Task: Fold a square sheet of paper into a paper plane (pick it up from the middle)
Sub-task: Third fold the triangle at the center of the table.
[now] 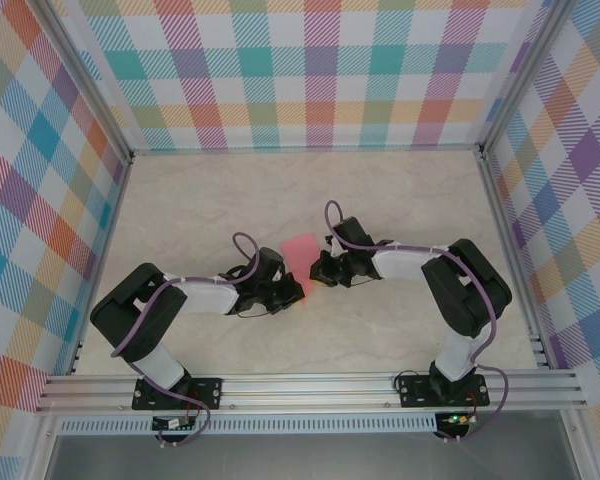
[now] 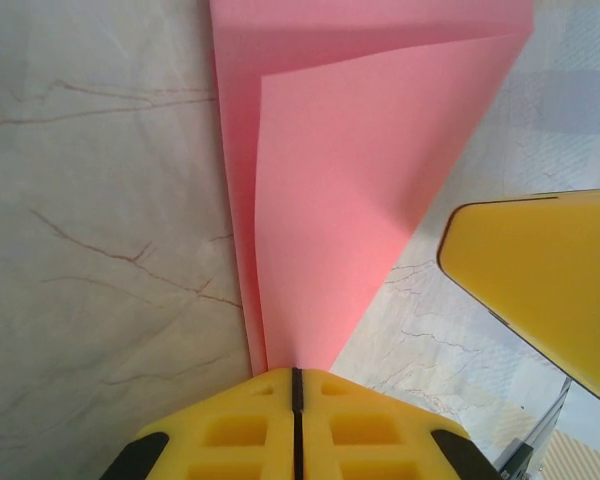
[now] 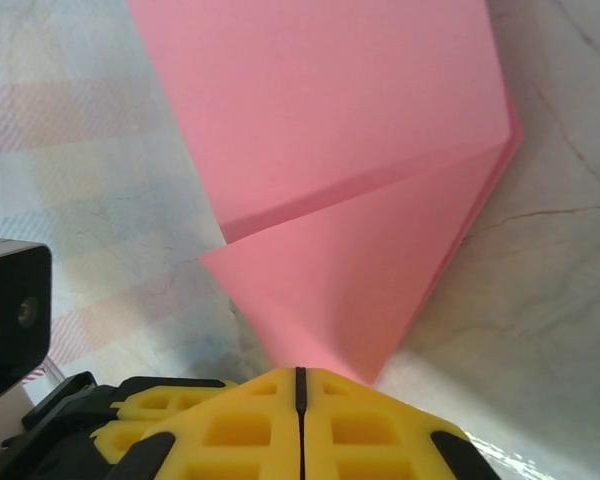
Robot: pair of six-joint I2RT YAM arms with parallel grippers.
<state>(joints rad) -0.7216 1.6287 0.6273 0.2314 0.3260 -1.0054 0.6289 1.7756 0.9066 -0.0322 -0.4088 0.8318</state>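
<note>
Square sheet of paper (image 2: 360, 180): far edge in full view, near corners lost inside left gripper (image 2: 296, 373), right gripper (image 3: 300, 372).

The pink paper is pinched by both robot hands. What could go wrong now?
1. Both the left gripper and the right gripper pinch the square sheet of paper at its near end; pulling apart might tear it.
2. The fold looks loose, so it could spring open or crease crookedly.

One paper (image 1: 300, 250) at centre. Two arms: left arm (image 1: 195, 293) at 8 o'clock, right arm (image 1: 420, 262) at 4 o'clock. Two grippers: left gripper (image 1: 298, 291), right gripper (image 1: 318, 270). One table (image 1: 210, 190). Three plaid walls (image 1: 320, 70), at 9, 12 and 3 o'clock. Two purple cables (image 1: 140, 330).
</note>
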